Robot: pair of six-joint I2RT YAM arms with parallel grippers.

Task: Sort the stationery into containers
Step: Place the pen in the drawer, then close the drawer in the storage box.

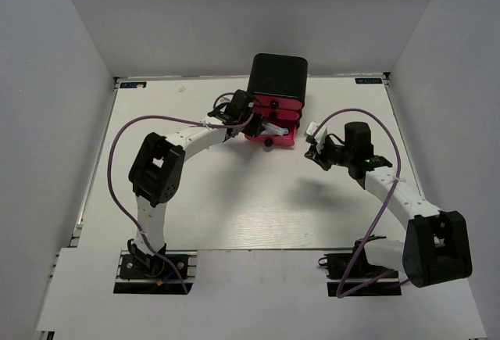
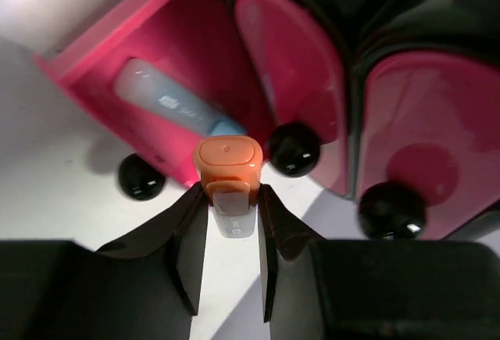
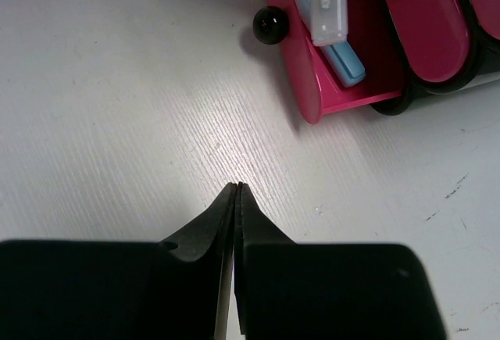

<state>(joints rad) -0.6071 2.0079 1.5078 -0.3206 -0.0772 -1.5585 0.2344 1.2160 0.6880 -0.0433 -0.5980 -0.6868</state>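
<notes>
The black box [image 1: 278,76] stands at the table's back middle with pink drawers [image 1: 275,109] stacked in it. The lowest drawer [image 1: 283,138] is pulled open. A blue tube with a translucent end [image 2: 166,106] lies inside it, also seen in the right wrist view [image 3: 344,63]. My left gripper [image 2: 228,193] is shut on an orange tube [image 2: 227,163] and holds it over the open drawer [image 2: 109,59], near the drawer knobs [image 2: 293,150]. My right gripper [image 3: 237,188] is shut and empty over bare table, right of the box. The thin sticks are out of view.
The open drawer's black knob [image 3: 270,25] juts toward the table front. Two upper drawers [image 2: 406,121] are closed. Grey walls enclose the white table [image 1: 234,199] on three sides. My right gripper [image 1: 314,152] hovers a short way from the drawer's right corner.
</notes>
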